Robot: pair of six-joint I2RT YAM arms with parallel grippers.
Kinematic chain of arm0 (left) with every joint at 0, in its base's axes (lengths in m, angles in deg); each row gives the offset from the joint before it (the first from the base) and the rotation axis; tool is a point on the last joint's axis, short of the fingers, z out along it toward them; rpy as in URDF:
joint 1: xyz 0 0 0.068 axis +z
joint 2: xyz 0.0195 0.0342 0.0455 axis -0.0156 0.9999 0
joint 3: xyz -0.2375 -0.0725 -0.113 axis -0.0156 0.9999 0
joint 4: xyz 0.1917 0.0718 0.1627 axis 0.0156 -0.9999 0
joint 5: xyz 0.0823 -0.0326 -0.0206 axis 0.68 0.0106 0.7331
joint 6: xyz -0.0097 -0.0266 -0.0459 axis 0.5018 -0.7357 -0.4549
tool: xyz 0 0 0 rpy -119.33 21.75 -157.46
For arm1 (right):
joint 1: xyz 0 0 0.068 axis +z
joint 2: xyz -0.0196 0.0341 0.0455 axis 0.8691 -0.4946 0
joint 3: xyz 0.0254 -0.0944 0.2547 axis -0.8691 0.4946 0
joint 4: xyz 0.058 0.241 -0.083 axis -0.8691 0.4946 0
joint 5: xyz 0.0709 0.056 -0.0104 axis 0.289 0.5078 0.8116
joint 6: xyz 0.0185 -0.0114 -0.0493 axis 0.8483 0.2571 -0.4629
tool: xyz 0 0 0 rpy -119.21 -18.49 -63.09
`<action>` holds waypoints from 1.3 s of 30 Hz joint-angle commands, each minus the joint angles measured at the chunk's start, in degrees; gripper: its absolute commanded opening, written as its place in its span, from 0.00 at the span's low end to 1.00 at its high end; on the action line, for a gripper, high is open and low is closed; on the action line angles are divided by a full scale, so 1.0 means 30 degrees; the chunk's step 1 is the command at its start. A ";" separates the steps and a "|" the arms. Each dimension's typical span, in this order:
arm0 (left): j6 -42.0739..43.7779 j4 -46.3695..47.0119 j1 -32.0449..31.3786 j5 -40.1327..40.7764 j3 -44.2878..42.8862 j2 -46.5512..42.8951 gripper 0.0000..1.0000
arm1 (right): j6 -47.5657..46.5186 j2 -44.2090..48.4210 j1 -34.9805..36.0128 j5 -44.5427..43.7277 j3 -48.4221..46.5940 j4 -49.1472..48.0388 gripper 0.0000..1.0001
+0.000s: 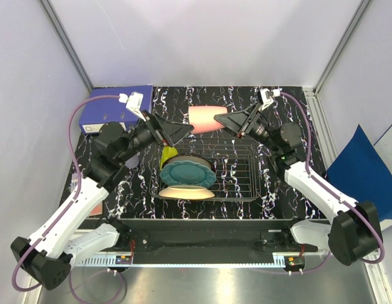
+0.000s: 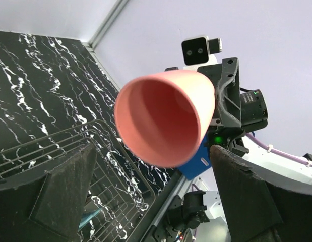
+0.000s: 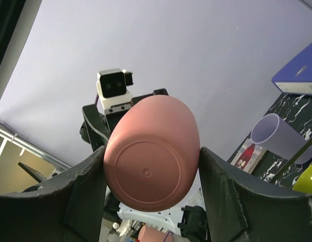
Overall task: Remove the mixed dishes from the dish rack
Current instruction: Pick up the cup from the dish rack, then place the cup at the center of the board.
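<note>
Clamping the smooth, tapered salmon-pink cup point(image 1: 205, 118) by its round flat base, the right gripper point(image 1: 230, 120) holds it sideways in the air by the far side of the thin wire-grid dish rack point(image 1: 246, 172). The left gripper point(image 1: 185, 129) gapes wide, facing the cup's open mouth. A scalloped teal plate point(image 1: 188, 172) sits in the rack.

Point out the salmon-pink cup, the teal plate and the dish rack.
salmon-pink cup point(image 2: 158, 123): left wrist view, inside its open mouth.
teal plate point(image 1: 188, 173): top view, middle of its face.
dish rack point(image 1: 240, 172): top view, bare wire grid right of the plate.
</note>
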 commanded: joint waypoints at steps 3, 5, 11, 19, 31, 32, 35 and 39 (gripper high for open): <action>-0.0770 0.3348 -0.0036 -0.1234 -0.0117 0.0382 0.99 | -0.0542 -0.0898 0.1100 0.0707 -0.0927 -0.0857 0.00; -0.0858 0.3669 -0.0036 -0.1351 -0.0146 0.0412 0.99 | -0.0805 -0.1134 0.1365 0.0707 -0.1015 -0.0798 0.00; -0.1268 0.4111 -0.0036 -0.1966 -0.0058 0.0734 0.99 | -0.1187 -0.2160 0.2567 0.0648 -0.1630 -0.0827 0.00; -0.0596 0.3062 -0.0036 -0.1792 0.0031 0.0091 0.41 | -0.1742 -0.2396 0.3007 0.0531 -0.1866 0.0021 0.05; 0.3534 -1.2883 0.0081 1.2329 -0.7923 0.0146 0.00 | -0.9299 0.2700 0.2978 -0.8242 -0.2070 1.6376 1.00; 0.3652 -1.4244 0.0139 1.3896 -0.8664 0.0497 0.00 | -0.9534 0.2963 0.2978 -0.8983 -0.2099 1.7356 1.00; 0.3739 -1.8586 0.0869 1.7248 -1.0777 0.2107 0.00 | -1.0033 0.3493 0.2978 -1.0980 -0.2042 1.9997 1.00; 0.3742 -2.1371 0.3064 1.7108 -1.1571 0.4217 0.00 | -1.0384 0.4107 0.2978 -1.2299 -0.1427 2.1145 1.00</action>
